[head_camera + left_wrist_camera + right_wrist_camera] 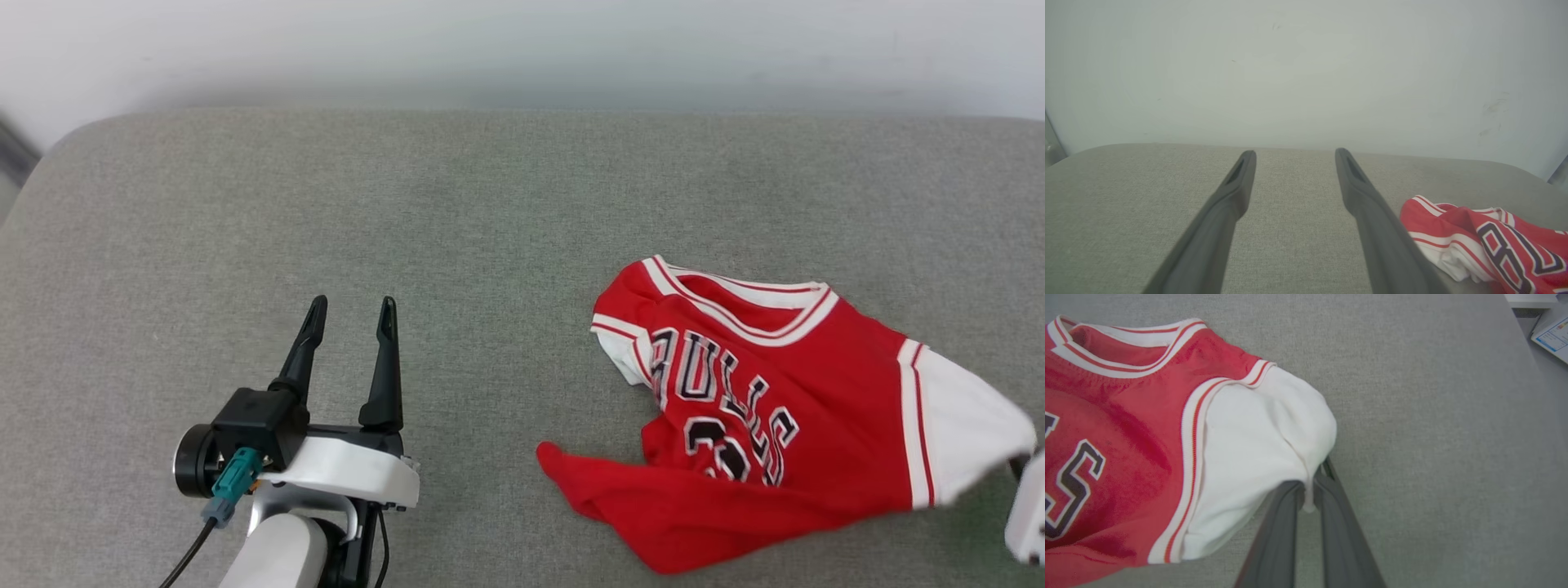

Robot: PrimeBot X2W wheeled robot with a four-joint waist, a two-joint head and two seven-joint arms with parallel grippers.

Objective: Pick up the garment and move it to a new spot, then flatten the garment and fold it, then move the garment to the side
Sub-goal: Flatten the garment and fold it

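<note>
Since the right gripper [1312, 479], nearest the robot, has its jaws pinched on the edge of the white sleeve [1257, 449], the step in hand looks like picking up the garment [784, 392] to move it. With a hold on one sleeve alone, a slow, high lift would let the crumpled body hang free rather than drag across the grey cushion [408, 204]. The left gripper [353, 304] hovers with jaws spread, well apart from the cloth, and could take the other shoulder to share the load. The garment lies right of centre on the cushion, collar toward the pale wall [522, 49]. Its lower hem is folded over itself, the number under the lettering is creased and partly hidden, and the head view cuts off most of the right gripper
</note>
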